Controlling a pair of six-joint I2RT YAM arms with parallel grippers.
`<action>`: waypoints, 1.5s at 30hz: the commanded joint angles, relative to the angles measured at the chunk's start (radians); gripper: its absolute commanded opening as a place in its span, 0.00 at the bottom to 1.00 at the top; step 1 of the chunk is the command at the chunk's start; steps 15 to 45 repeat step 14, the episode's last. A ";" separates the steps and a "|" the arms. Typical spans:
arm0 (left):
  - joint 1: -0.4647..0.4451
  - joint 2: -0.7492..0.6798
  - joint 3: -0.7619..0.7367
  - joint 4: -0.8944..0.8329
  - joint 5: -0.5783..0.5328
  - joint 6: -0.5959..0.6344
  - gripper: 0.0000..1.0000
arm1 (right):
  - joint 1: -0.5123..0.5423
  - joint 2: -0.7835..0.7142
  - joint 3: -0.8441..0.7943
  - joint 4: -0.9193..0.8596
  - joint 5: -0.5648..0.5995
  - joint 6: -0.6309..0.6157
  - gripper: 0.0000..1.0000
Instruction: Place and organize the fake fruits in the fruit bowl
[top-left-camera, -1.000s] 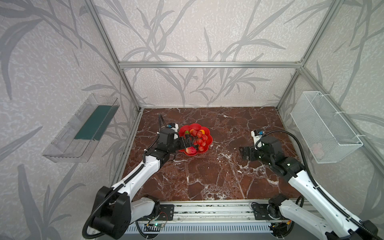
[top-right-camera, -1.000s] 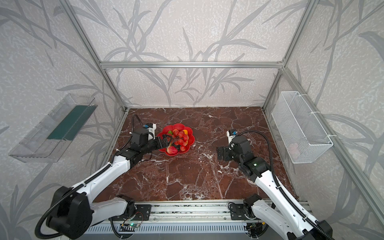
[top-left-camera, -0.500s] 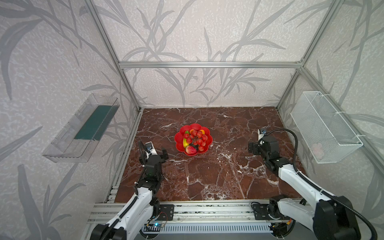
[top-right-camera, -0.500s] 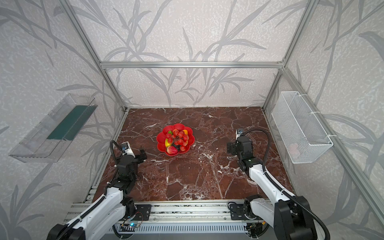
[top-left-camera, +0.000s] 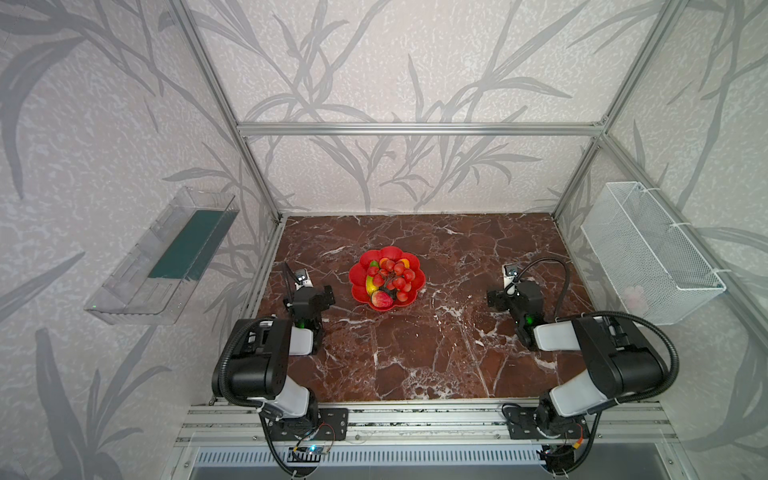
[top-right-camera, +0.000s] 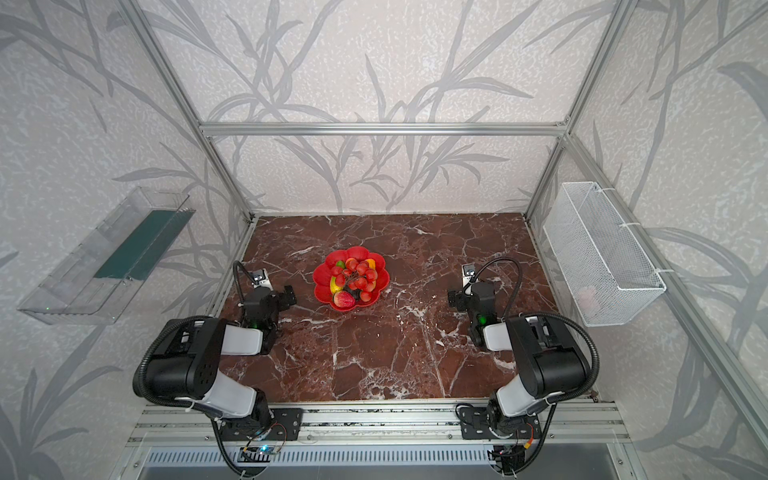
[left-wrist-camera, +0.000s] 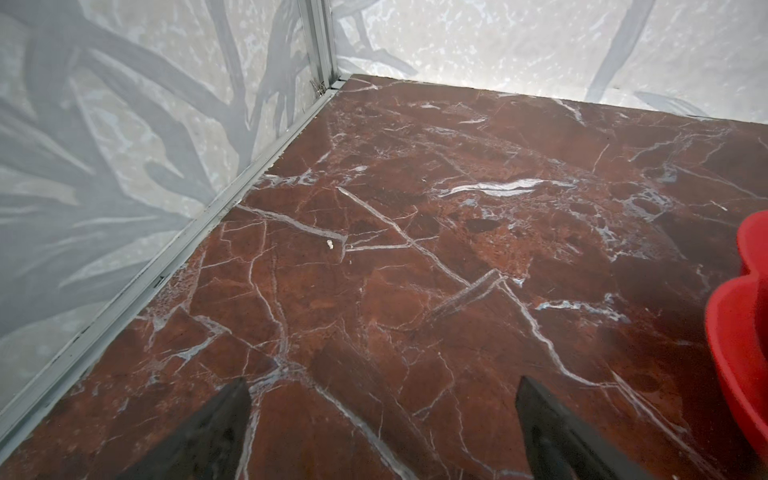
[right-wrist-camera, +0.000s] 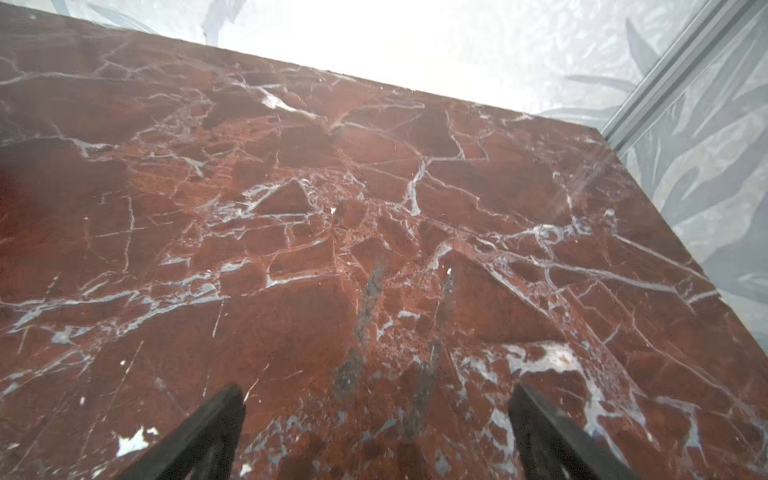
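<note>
Here's the fruit bowl (top-left-camera: 356, 277), sitting on the marble tabletop (top-left-camera: 415, 353), and it is loaded. The bunch of red berries (top-left-camera: 390, 274) is heaped across the middle. The red-yellow apple (top-left-camera: 381, 299) sits at the bowl's near edge, a yellow piece (top-left-camera: 370, 286) lies along the berries' left side, and there's a green piece (top-left-camera: 375, 263) and a yellow-orange one (top-left-camera: 404, 262) at the far rim. Both top views agree: every fruit I can find is inside that scalloped rim (top-right-camera: 321, 282), and no fruit shows on the marble around the bowl.

Now the tools. The left gripper (top-left-camera: 326, 294) hangs to the left of the bowl, near it but not touching. Its wrist view shows the jaws spread wide over bare marble (left-wrist-camera: 384, 384), with nothing between them and just a slice of the bowl's wall (left-wrist-camera: 744, 324) at the side. The right gripper (top-left-camera: 494, 300) is well off to the bowl's right, jaws equally wide and empty (right-wrist-camera: 376, 387), looking at stone only.

So where does that leave us? By my reading, the placing is done, since no loose fruit shows in any view. What could remain is tidying, as the berries cover much of the pile and hide whatever lies beneath. There's also a pale thing in the white wire basket (top-left-camera: 648, 257) far right of the bowl, but I can't tell what it is.
</note>
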 joint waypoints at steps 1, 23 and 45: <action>0.004 0.033 0.014 0.120 0.019 0.027 0.99 | -0.003 0.020 -0.011 0.172 -0.060 -0.034 0.99; -0.003 0.024 0.036 0.066 0.012 0.034 0.99 | 0.000 0.017 -0.026 0.190 -0.058 -0.037 0.99; -0.003 0.024 0.036 0.066 0.012 0.034 0.99 | 0.000 0.017 -0.026 0.190 -0.058 -0.037 0.99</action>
